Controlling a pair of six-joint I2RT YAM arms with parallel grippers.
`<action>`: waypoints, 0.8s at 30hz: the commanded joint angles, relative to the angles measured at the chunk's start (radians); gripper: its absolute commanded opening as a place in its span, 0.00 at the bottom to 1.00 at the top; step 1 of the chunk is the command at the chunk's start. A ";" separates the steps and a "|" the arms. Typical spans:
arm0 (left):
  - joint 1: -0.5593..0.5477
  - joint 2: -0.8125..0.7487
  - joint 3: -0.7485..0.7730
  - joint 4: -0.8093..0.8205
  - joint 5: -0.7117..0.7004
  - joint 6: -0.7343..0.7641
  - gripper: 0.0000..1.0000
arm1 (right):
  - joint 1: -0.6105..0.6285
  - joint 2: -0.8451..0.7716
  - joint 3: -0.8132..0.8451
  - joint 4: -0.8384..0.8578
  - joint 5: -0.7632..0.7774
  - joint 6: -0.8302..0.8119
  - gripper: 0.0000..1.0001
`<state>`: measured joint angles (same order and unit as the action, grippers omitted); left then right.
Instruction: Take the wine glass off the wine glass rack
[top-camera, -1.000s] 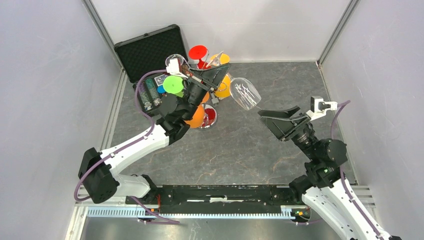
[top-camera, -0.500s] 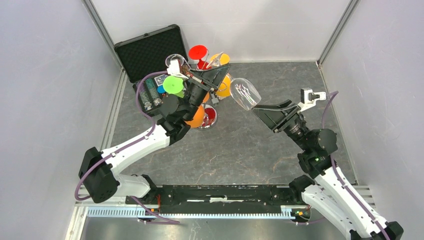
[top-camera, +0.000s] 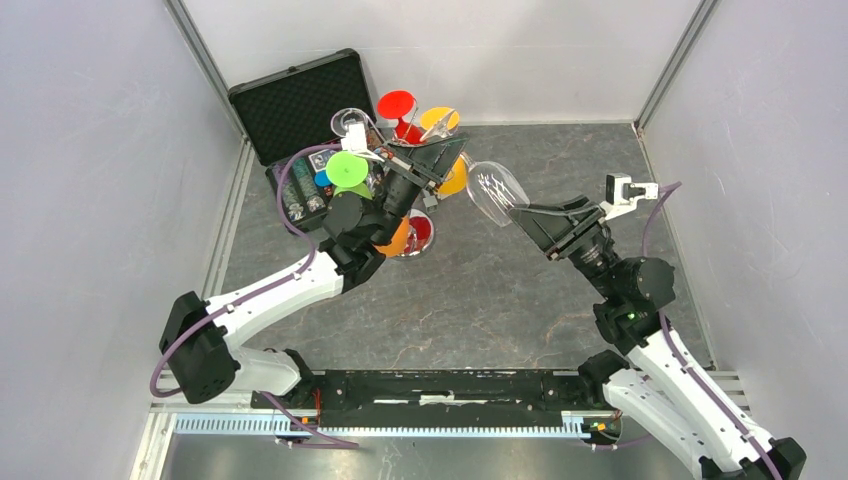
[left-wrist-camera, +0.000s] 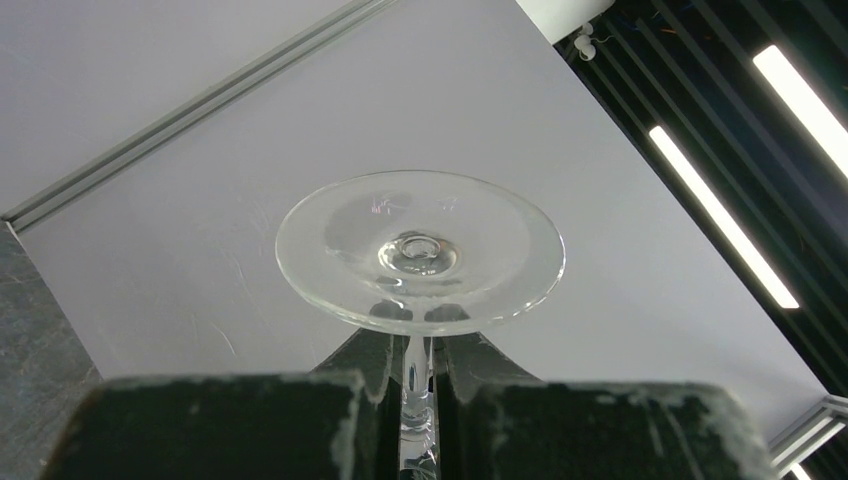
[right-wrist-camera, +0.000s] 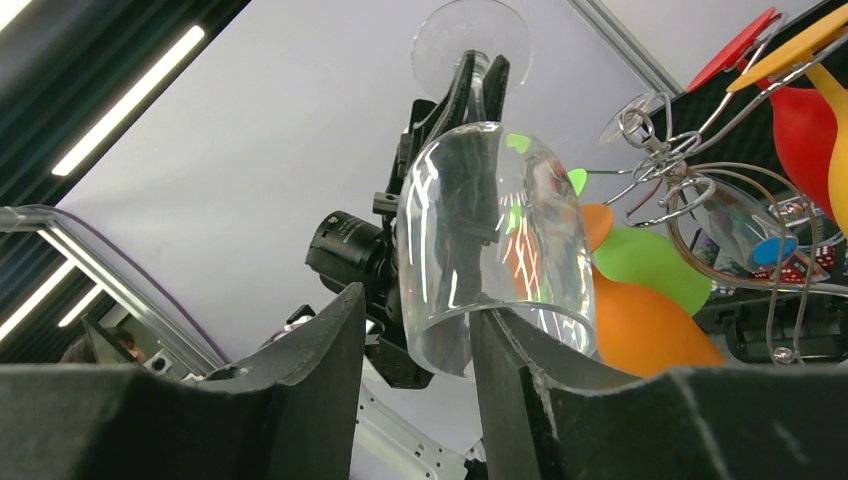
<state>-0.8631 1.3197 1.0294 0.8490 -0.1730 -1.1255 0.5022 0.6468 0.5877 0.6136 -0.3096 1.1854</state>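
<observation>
- Bracketing the wine glass (right-wrist-camera: 490, 230) bowl, our right gripper (right-wrist-camera: 415, 350) is closing with one finger on each side of the rim. It grips nothing, and we read it as staged for a handover.
- Our left gripper (left-wrist-camera: 420, 400) is clamped on the stem, foot up, which leaves the bowl free.
- Beyond is the wine glass rack (right-wrist-camera: 655, 140). The glass hangs beside its hooks, apparently clear.

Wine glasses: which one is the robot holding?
The clear one tilted out right of the rack, its stem clamped in the left gripper; the coloured ones hang on the rack.

Clear wine glass (top-camera: 495, 190) tilted, apparently beside rack (top-camera: 420, 235)
</observation>
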 joint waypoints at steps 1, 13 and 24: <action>-0.013 -0.005 0.030 0.110 0.018 0.057 0.02 | 0.004 0.007 0.020 0.055 0.043 0.024 0.45; -0.015 -0.065 -0.046 0.158 0.043 0.136 0.08 | 0.004 0.040 0.012 0.066 0.079 0.026 0.00; -0.014 -0.079 -0.024 0.142 0.146 0.180 0.71 | 0.004 0.047 0.008 0.182 0.143 -0.017 0.00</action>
<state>-0.8680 1.2865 0.9806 0.9268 -0.0971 -1.0058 0.5102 0.6899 0.5865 0.6983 -0.2440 1.2091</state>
